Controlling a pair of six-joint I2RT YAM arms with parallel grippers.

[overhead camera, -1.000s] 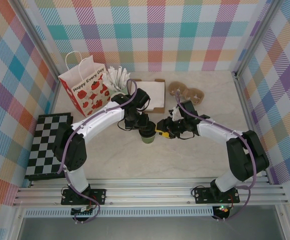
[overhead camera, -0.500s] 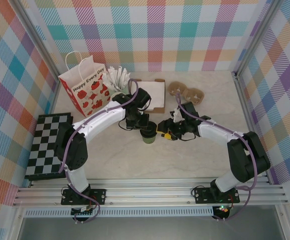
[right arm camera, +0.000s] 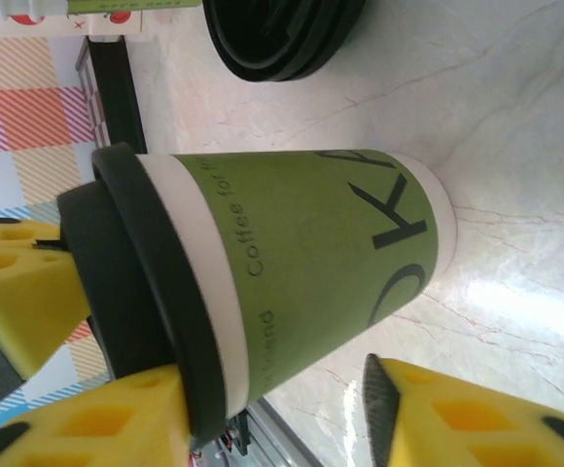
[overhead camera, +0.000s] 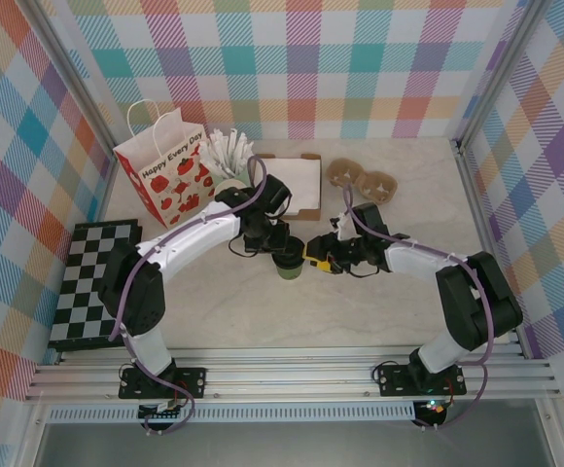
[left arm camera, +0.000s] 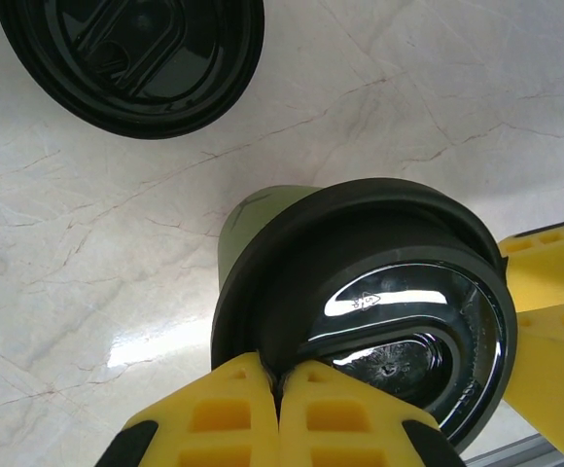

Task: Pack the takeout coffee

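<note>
The right gripper (right arm camera: 277, 377) is spread beside the small green paper cup with a round black plastic lid (right arm camera: 292, 263), the left gripper (left arm camera: 278, 377) pressed together at its rim.

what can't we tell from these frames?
Contents of the coffee cup: the lid covers it.
Whether the left jaws pinch the lid rim or just touch it: left wrist view, shut tips hide contact.
Whether the right jaws touch the cup: right wrist view, bottom edge cuts them off.
Inside of the paper bag: top view, too small.
</note>
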